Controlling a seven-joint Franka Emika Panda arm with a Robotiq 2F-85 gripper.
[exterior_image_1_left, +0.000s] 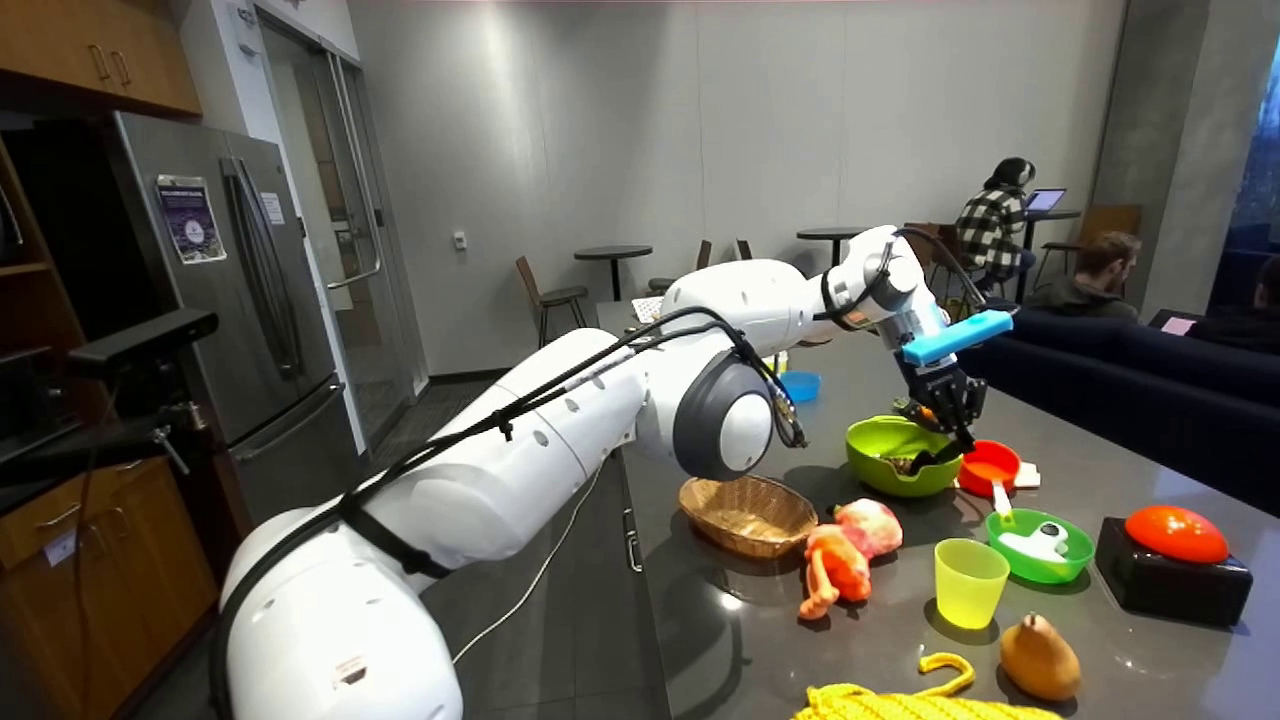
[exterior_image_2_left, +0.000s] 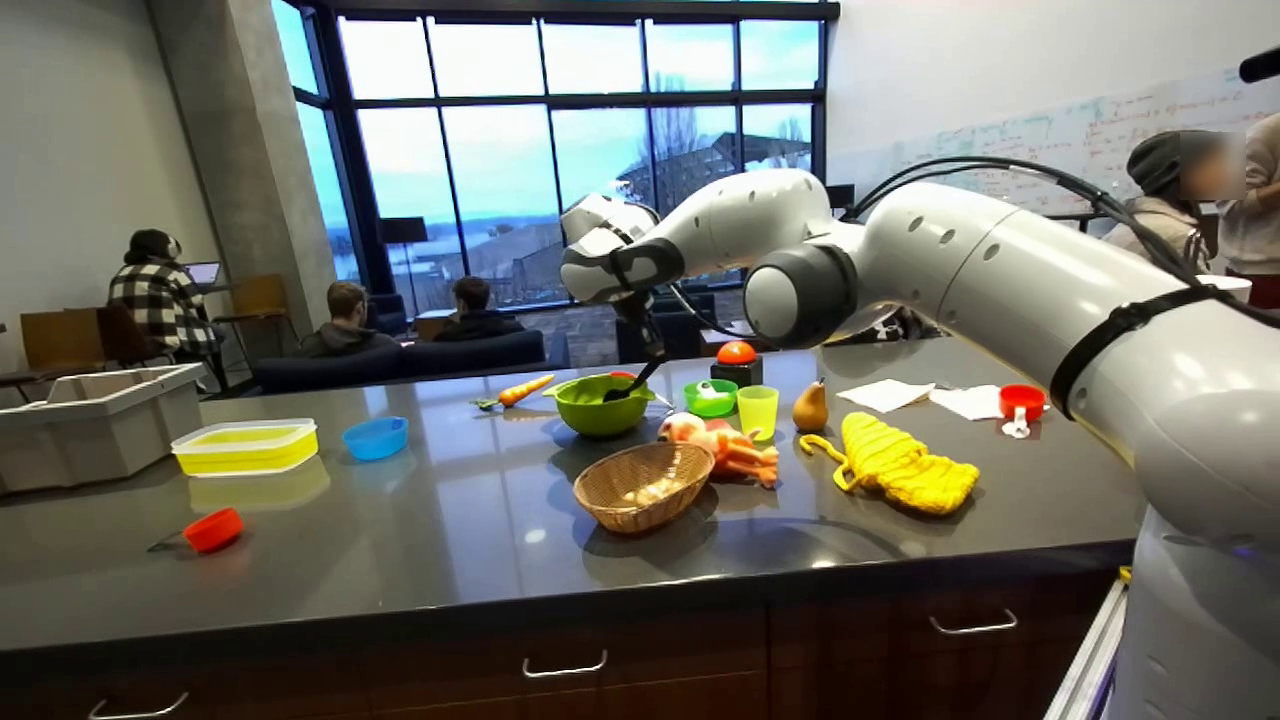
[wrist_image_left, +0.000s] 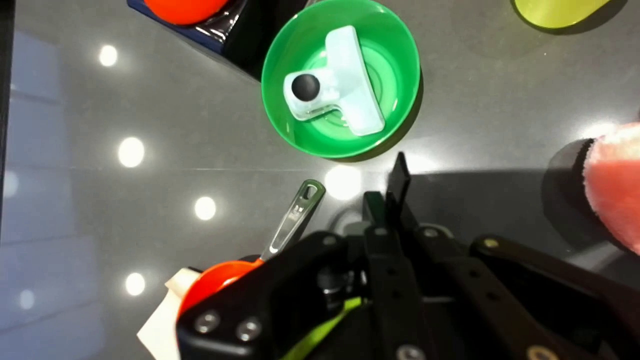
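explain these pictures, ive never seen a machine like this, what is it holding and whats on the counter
You're looking at a robot arm, white and jointed, tipped with a black pincer. Two pictures come from cameras standing outside it; the wrist view comes from one riding on the arm. The pincer holds a black utensil, type hard to tell, that reaches into the lime-green bowl. Nearby on the counter are a wicker basket, a plush toy, a yellow cup, a pear and a green bowl holding a white clip.

Black utensil (exterior_image_2_left: 638, 383), head down in the lime-green bowl (exterior_image_2_left: 600, 414)!
It's held aslant, slim handle rising above the rim, broader end inside; the bowl sits upright.
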